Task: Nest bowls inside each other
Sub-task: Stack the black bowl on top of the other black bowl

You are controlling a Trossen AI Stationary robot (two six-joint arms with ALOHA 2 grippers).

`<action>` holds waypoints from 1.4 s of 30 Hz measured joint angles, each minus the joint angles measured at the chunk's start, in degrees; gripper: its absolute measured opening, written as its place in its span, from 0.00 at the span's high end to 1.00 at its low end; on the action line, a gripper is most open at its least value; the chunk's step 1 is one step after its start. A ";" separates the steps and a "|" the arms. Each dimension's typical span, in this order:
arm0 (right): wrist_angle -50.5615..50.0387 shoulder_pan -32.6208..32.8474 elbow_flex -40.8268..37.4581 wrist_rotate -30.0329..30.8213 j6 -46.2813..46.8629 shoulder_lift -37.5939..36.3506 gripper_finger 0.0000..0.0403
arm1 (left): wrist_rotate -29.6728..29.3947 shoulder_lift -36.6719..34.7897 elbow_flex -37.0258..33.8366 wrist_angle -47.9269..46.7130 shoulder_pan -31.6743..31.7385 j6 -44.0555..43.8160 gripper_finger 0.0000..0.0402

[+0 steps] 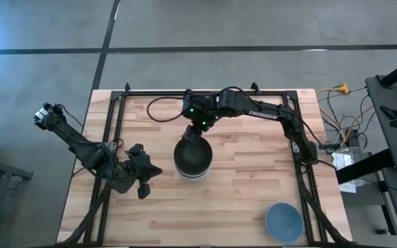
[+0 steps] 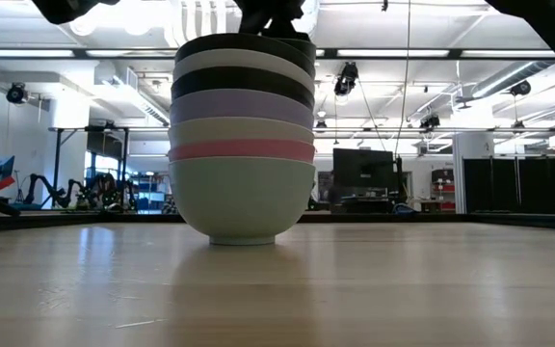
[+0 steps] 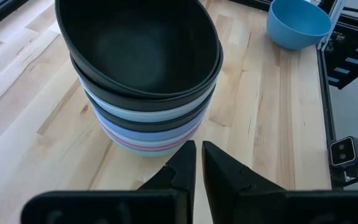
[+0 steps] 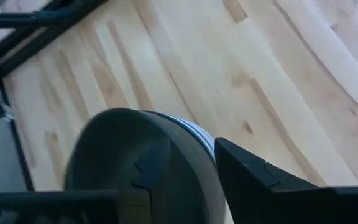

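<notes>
A stack of several nested bowls (image 1: pixel 193 158) stands on its pale green bottom bowl (image 2: pixel 242 198) in the middle of the table. Pink, cream, lavender, black and white rims show above that, with a black bowl (image 3: pixel 142 50) on top. My right gripper (image 1: pixel 200 126) is at the stack's far rim, with one finger (image 4: pixel 151 165) inside the top black bowl and the other (image 4: pixel 253 177) outside it. My left gripper (image 1: pixel 150 172) is shut and waits to the left of the stack, pointing at it (image 3: pixel 199 158). A blue bowl (image 1: pixel 283 222) stands alone. My right gripper comes from above, slanting from the far side, and straddles the far rim (image 4: pixel 201 146) of the top black bowl, one finger inside and one outside. A gap shows between the fingers; whether either touches the rim, I cannot tell. The bowl sits nested in the stack.
The blue bowl (image 3: pixel 298 23) sits upright near the table's near right corner, close to the black frame rail (image 1: pixel 300 158). Bare wooden table top (image 1: pixel 247 186) lies between it and the stack. Cables run along the right edge.
</notes>
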 joint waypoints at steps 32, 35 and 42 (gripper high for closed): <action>-13.28 0.77 -0.42 5.69 -2.73 0.25 0.71 | -0.55 0.00 0.00 -0.05 0.02 0.13 0.97; -16.93 1.80 -0.42 5.68 -2.71 0.09 0.71 | -0.57 0.00 0.00 -0.07 0.02 0.11 0.97; -18.78 4.91 -0.43 5.84 -2.41 0.00 0.71 | -0.97 0.00 0.00 -0.07 -0.02 0.11 0.97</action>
